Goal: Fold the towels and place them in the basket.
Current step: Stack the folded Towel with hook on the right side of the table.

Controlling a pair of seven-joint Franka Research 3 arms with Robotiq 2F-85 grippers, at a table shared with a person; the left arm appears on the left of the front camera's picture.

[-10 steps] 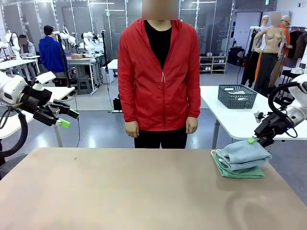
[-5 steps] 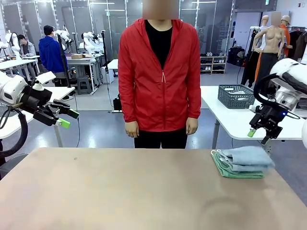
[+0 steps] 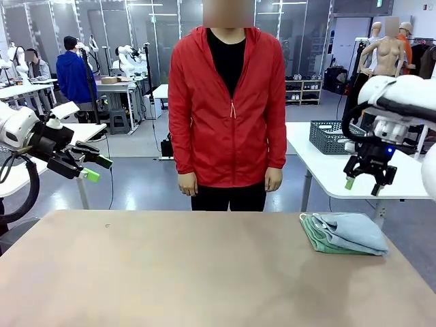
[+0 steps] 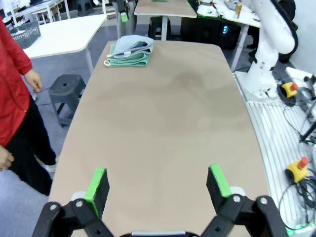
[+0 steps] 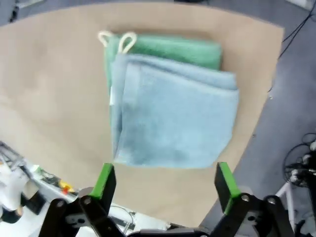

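- Front view: the desk is the biggest thing, a tan top spread across the lower half, with a person in a red jacket standing at its far edge at about 12 o'clock, arms down at the sides.
- Right arm: white, coming in from 3 o'clock, its right end effector hanging in the air above and just behind the towels, apart from them. In the right wrist view the right end effector has its two green pads spread wide with nothing between them; it holds nothing.
- Left arm: at 9 o'clock in the front view, off the desk's edge, with the left end effector pointing toward the middle. In the left wrist view the left end effector is also spread wide and empty, over the bare desk.
- Towels: both lie folded in one stack on the desk at about 4 o'clock in the front view, near the right edge. The grey-blue towel lies on top of the mint green towel, whose edge shows at the stack's left side. In the right wrist view the green one shows past the blue at 12 o'clock, and two pale loops stick out at 11 o'clock.
- Basket: dark grey mesh, on a white table behind the desk at about 2 o'clock, well apart from the towels.
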